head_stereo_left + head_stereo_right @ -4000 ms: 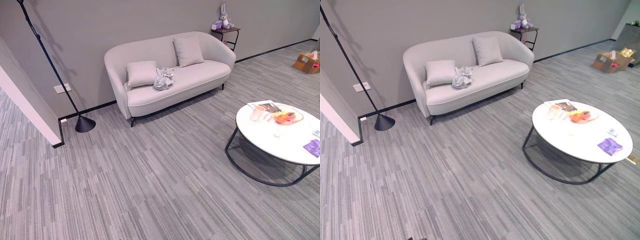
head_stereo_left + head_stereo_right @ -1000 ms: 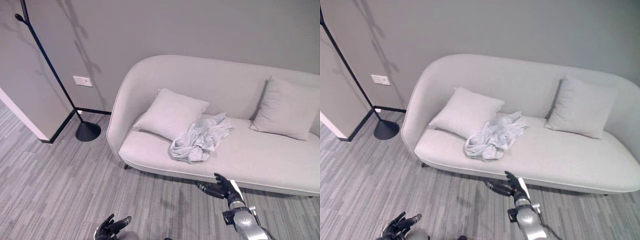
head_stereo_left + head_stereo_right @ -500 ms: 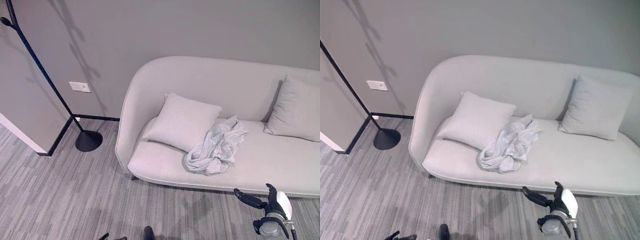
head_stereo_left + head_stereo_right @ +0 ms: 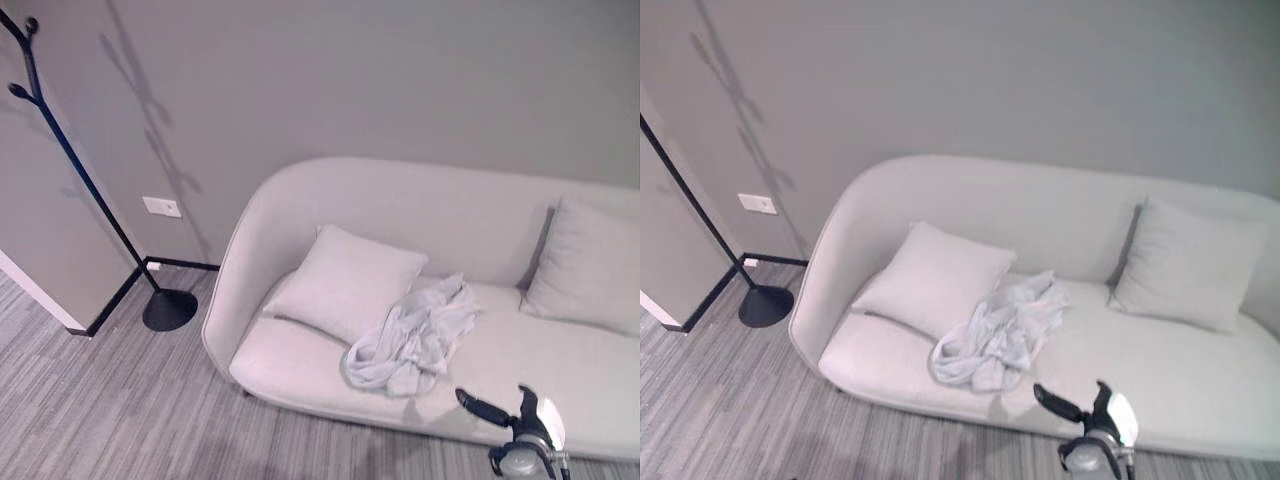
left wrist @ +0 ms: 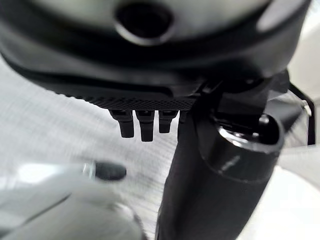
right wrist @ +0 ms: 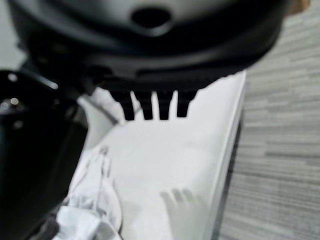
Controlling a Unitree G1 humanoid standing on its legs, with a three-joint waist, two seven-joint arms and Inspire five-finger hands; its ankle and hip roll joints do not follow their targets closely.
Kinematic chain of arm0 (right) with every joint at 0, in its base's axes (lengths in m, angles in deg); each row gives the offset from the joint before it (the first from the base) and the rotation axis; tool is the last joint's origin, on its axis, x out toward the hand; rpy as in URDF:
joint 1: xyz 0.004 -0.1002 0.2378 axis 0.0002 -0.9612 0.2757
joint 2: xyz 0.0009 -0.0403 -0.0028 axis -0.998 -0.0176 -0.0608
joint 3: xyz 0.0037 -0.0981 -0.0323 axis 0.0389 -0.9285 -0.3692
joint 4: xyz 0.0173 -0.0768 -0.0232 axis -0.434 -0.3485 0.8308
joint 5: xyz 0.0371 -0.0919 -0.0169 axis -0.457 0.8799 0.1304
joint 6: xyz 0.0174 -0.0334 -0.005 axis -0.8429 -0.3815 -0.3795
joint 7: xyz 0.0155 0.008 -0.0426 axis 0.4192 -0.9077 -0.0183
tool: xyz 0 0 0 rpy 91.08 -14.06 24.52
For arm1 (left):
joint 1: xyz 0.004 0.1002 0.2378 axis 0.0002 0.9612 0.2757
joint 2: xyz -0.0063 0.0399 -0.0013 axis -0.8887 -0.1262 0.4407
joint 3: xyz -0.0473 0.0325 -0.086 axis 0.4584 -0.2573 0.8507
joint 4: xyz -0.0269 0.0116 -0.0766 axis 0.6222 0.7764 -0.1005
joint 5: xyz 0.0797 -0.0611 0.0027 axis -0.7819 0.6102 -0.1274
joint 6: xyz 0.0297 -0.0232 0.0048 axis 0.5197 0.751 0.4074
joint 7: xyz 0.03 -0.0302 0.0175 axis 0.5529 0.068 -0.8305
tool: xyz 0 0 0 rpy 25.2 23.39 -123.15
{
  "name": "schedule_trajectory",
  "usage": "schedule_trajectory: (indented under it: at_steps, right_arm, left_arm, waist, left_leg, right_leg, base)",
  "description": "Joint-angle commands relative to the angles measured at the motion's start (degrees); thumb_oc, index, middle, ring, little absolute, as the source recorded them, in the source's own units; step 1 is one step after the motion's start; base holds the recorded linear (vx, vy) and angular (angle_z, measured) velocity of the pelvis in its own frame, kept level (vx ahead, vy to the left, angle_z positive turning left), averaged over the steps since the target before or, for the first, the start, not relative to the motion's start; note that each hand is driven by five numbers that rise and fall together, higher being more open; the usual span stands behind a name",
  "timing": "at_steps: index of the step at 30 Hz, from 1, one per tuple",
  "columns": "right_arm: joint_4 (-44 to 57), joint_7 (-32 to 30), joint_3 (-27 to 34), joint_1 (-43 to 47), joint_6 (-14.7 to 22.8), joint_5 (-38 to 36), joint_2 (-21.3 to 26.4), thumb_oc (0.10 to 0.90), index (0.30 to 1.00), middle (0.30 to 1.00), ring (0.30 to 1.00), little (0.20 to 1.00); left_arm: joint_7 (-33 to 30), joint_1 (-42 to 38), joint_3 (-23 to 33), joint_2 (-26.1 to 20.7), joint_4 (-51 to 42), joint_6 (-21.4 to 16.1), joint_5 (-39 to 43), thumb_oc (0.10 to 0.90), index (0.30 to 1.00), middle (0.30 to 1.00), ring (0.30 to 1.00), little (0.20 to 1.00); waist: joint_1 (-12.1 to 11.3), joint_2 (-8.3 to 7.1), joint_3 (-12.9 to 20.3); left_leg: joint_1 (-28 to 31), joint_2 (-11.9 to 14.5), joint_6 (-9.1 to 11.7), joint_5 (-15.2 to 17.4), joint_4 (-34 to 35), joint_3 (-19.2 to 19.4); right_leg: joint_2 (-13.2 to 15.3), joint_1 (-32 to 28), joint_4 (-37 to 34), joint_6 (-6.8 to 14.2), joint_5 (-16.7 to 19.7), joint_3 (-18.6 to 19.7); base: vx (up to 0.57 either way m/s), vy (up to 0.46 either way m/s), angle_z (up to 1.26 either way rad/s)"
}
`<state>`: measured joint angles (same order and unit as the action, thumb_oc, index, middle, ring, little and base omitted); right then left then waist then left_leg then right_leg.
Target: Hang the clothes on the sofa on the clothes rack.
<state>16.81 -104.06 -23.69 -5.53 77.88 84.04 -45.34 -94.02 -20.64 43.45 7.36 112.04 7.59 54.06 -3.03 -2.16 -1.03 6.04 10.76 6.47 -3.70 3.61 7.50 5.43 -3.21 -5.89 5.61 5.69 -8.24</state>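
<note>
One pale sofa (image 4: 330, 190) against grey wall (image 4: 400, 70); striped grey floor (image 4: 90, 410) in front. Two cushions: one (image 4: 345, 280) left of crumpled pale clothes (image 4: 410, 335), one (image 4: 590, 265) at far end. Clothes on seat, just beyond right hand (image 4: 500, 412) fingers (image 4: 478, 407); fingers straight, spread, holding nothing. Black clothes rack (image 4: 75, 165) well left of fingers, round base by wall corner. Left hand (image 5: 150, 120): fingers relaxed, empty, above floor.
</note>
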Motion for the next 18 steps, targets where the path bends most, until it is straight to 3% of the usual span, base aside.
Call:
schedule_trajectory:
  at_steps: [1, 12, 18]
  right_arm:
    - [2.7, 1.9, 1.3, 6.3, 5.7, -6.6, 4.2, 0.800, 0.900, 0.900, 0.900, 0.900]
    - [-7.9, 6.3, -5.8, 17.1, 8.7, -19.9, 2.3, 0.800, 0.900, 0.900, 0.900, 0.900]
    - [-13.3, 6.0, -8.2, 21.5, 8.1, -19.1, 1.8, 0.800, 0.900, 0.900, 0.900, 0.900]
  left_arm:
    - [0.7, -2.8, -3.9, 0.3, 1.7, -0.1, -0.1, 0.800, 0.900, 0.900, 0.900, 0.900]
    - [1.9, -2.1, -8.0, -0.3, 0.7, -0.2, -0.1, 0.800, 0.900, 0.900, 0.900, 0.900]
    - [1.7, -2.8, -9.8, -0.7, -0.4, -0.6, -0.4, 0.800, 0.900, 0.900, 0.900, 0.900]
  waist:
    - [0.0, -2.09, -1.0]
    - [-1.2, 0.78, -1.8]
    - [-2.5, 1.30, -2.9]
  left_leg:
    - [-2.0, -4.7, -3.8, 4.5, 1.4, 0.9]
    - [-6.1, -3.0, -1.9, 2.9, 1.4, -4.4]
    - [-7.5, -3.9, -2.1, 2.7, 1.4, -6.6]
  right_leg:
    - [5.2, 0.7, 0.9, 2.6, -1.6, 0.4]
    - [3.2, 0.3, 0.9, 0.9, -4.6, -4.1]
    - [4.1, 0.3, 0.9, 1.3, -4.2, -6.4]
  base:
    - [0.03, -0.158, 0.09]
    - [0.02, -0.061, 0.29]
    - [0.00, 0.051, 0.29]
